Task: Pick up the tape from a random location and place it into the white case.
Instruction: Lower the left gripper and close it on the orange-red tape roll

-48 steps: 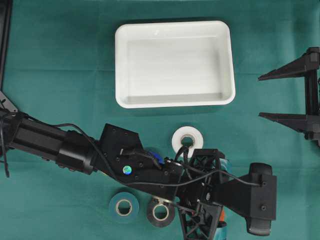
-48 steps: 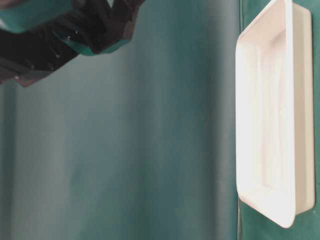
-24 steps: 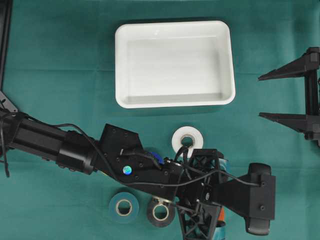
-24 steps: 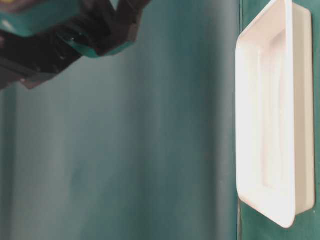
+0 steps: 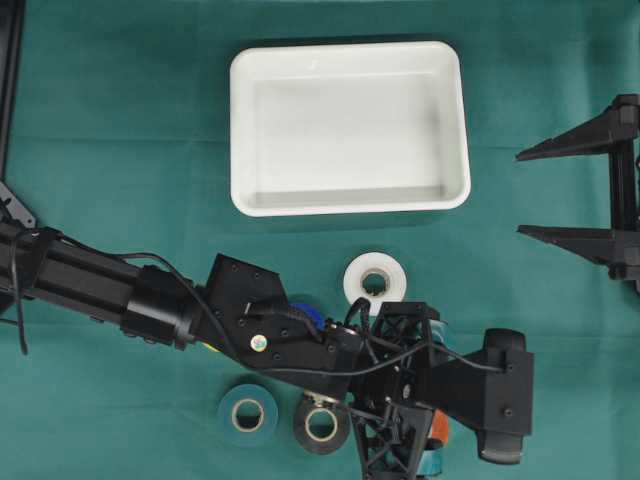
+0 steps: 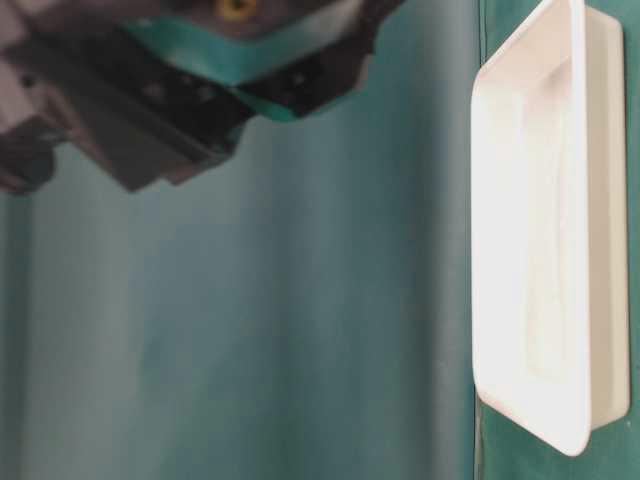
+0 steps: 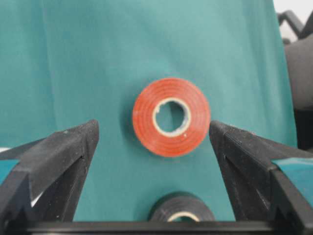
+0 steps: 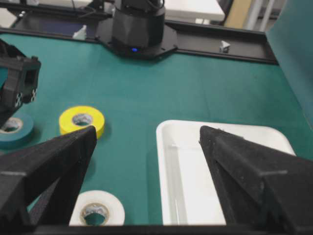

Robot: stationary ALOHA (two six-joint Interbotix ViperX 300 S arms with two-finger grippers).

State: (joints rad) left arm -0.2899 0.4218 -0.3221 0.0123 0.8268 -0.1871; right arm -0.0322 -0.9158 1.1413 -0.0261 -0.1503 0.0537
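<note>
The left hand [image 7: 156, 142], wide open and holding nothing, has dipped lower over the flat orange tape roll [image 7: 171, 116] lying between its fingers on the green table [image 5: 120, 150], ready to grasp; the shallow white plastic case [image 5: 349, 127] waits empty farther off.

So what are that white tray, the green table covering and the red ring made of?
The white case looks like molded plastic: smooth, slightly glossy, with rounded corners and a raised rim. The green covering seems to be matte cloth, since it shows soft folds and no shine. The red tape roll appears to be layered vinyl tape on a pale, probably cardboard, core.
</note>
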